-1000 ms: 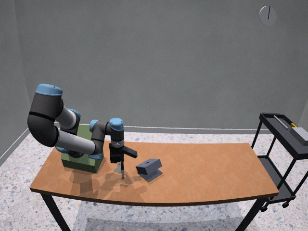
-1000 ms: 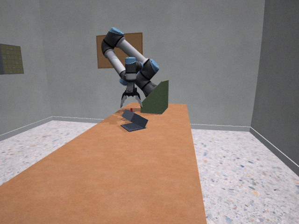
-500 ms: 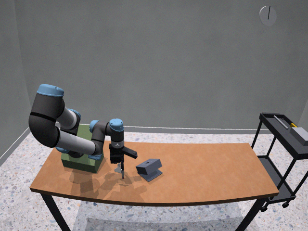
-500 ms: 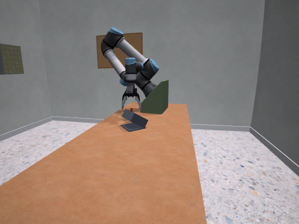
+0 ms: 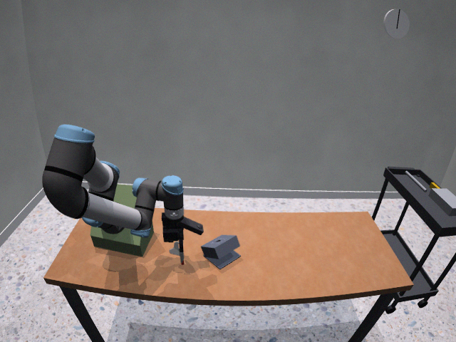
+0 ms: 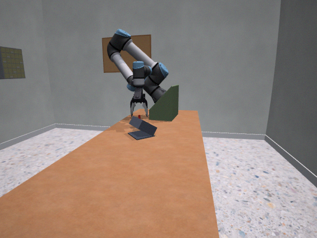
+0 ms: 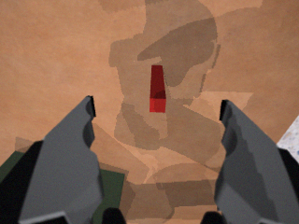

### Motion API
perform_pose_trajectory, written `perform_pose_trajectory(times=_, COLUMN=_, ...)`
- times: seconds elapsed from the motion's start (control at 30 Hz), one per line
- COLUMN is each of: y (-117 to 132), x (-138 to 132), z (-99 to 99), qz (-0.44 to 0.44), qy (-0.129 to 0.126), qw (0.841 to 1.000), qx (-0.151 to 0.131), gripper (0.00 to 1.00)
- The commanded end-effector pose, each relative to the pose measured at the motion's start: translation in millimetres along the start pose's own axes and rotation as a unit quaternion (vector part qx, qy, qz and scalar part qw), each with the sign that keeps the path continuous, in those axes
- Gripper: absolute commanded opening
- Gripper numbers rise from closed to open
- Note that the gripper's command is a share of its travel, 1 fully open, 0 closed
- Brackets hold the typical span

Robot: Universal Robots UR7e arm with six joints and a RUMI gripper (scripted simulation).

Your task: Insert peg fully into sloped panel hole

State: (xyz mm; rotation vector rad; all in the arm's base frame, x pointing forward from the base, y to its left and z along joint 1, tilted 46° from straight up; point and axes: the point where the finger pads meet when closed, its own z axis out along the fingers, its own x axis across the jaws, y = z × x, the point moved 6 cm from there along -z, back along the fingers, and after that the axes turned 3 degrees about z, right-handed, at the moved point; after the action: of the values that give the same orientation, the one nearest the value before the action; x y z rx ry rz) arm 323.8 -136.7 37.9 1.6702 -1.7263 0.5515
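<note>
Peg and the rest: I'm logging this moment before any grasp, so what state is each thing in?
Peg: upright on the table, not gripped.
Gripper: partly open, straddling the peg, holding nothing.
Sloped panel: on the table, right of the peg in the top view.
Hole: empty.
</note>
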Motion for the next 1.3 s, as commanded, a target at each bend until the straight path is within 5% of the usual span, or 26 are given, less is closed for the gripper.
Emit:
perform_pose_trajectory(times=0.0, y=-0.2, x=0.1, z=-0.2, qz=0.000, qy=0.000, qw=1.000, qx=0.000, gripper=0.63)
perform_pose_trajectory(times=1.27, y=-0.2, x=0.1, z=-0.2, qz=0.000, qy=0.000, qw=1.000, qx=0.000, gripper=0.14)
